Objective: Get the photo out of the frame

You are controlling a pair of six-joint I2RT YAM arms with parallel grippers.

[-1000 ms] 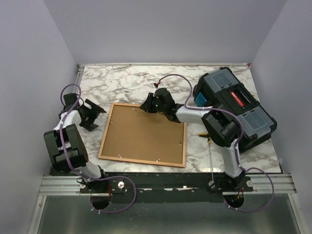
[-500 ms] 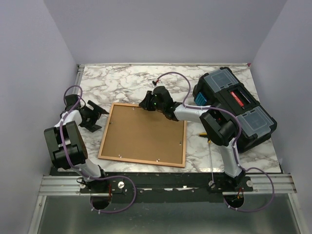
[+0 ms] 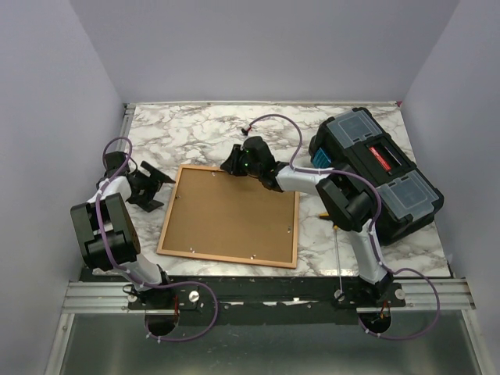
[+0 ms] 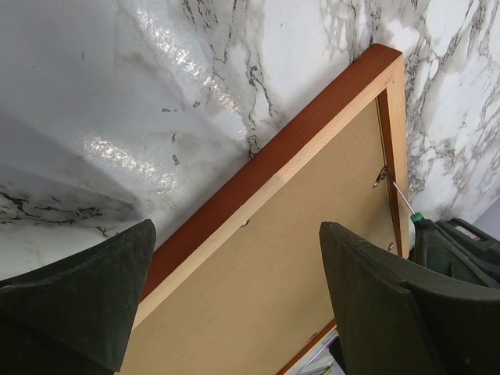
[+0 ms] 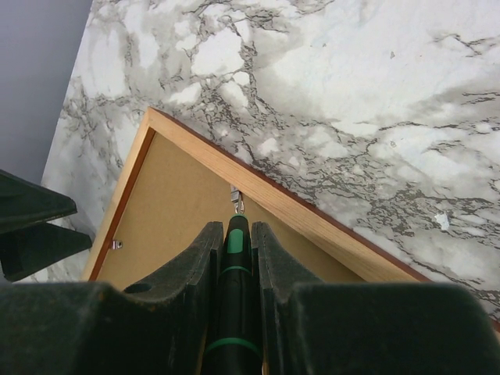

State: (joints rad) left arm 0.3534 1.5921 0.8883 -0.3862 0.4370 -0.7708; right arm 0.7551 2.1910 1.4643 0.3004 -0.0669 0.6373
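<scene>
Marble table (image 3: 195,133): frame (image 3: 229,224) face down, centre. Right gripper (image 5: 234,233) clamped on green-tipped tool (image 5: 233,301), with the far-edge retaining clip (image 5: 237,200) just ahead of its tip. Left gripper (image 3: 150,186) gaping, beside the left rail.

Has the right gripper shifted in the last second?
Yes, slightly: the right gripper crept left along the frame's far edge, away from the toolbox.

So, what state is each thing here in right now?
frame, lying flat, back up, not opened yet
toolbox, closed
left gripper, open, holding nothing
right gripper, shut on green-tipped tool
green-tipped tool, tip at the frame's far-edge clip
</scene>
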